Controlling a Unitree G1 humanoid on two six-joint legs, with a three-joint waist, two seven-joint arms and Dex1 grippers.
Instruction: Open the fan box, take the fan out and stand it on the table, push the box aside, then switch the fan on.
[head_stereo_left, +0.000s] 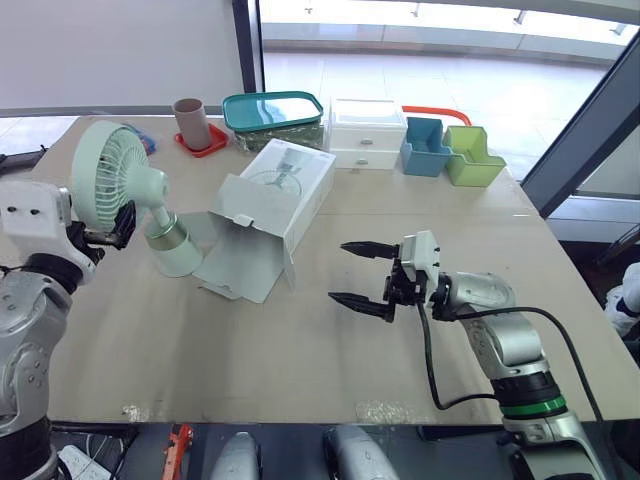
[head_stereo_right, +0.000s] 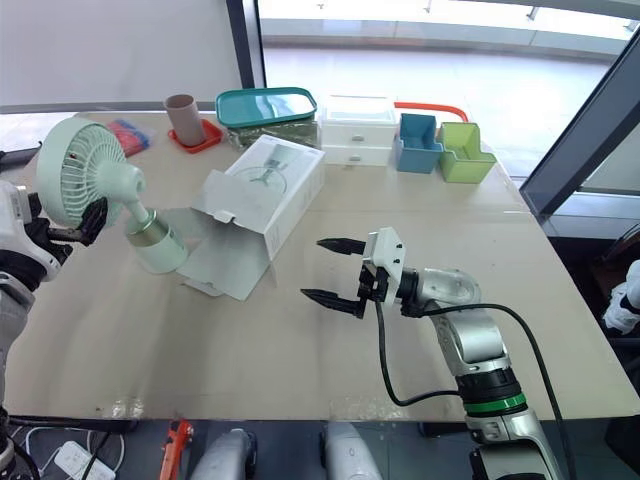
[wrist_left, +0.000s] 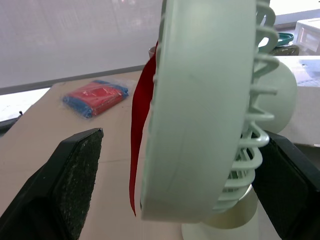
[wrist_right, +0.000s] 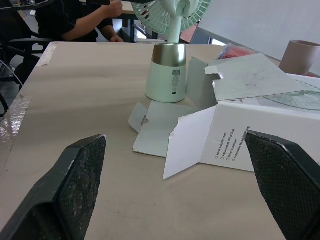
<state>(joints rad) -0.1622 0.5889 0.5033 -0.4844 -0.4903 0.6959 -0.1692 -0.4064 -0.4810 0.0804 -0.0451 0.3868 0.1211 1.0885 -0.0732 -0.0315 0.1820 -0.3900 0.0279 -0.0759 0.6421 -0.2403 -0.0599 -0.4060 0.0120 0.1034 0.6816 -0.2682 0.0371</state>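
1. The black two-fingered right gripper (head_stereo_left: 338, 272) hovers low over the beige table (head_stereo_left: 250, 370). Its fingers are spread wide and empty, tips aimed to the robot's left.
2. The pale green desk fan (head_stereo_left: 112, 165) stands on its round base at the table's left. The left gripper (head_stereo_left: 122, 226) straddles its head, fingers apart, one pad clear of the rim.
3. The white cardboard fan box (head_stereo_left: 290, 185) lies on its side, flaps open, long axis near-left to far-right. It sits just beyond the right gripper, which looks best placed to push it.
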